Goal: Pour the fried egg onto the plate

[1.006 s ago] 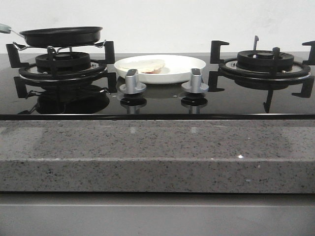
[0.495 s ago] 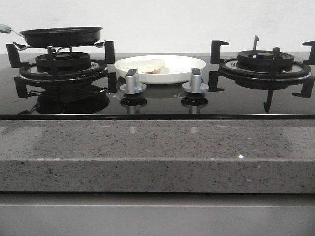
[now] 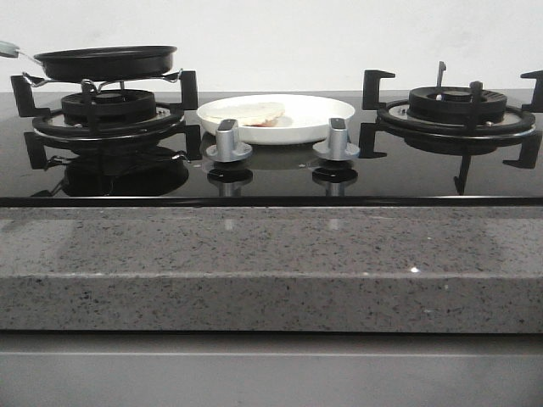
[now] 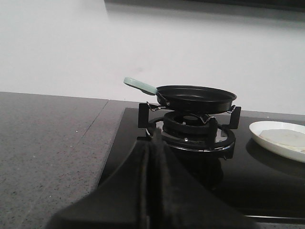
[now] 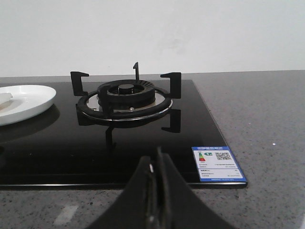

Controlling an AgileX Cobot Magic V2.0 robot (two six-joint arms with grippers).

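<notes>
The white plate [image 3: 310, 121] sits on the black hob between the two burners. The fried egg [image 3: 248, 111] lies flat on its left half; it also shows in the left wrist view [image 4: 285, 137] on the plate [image 4: 267, 142]. The plate's edge shows in the right wrist view [image 5: 33, 102]. The black frying pan [image 3: 106, 62] rests empty on the left burner, its pale green handle [image 4: 139, 85] pointing left. My left gripper [image 4: 153, 143] is shut and empty, in front of the left burner. My right gripper [image 5: 157, 167] is shut and empty, in front of the right burner. Neither gripper shows in the front view.
Two silver knobs [image 3: 228, 141] [image 3: 336, 140] stand in front of the plate. The right burner [image 3: 456, 114] has raised black pan supports. A grey speckled stone counter [image 3: 271, 263] runs along the front. A blue and white label [image 5: 218, 163] is stuck on the hob's right front corner.
</notes>
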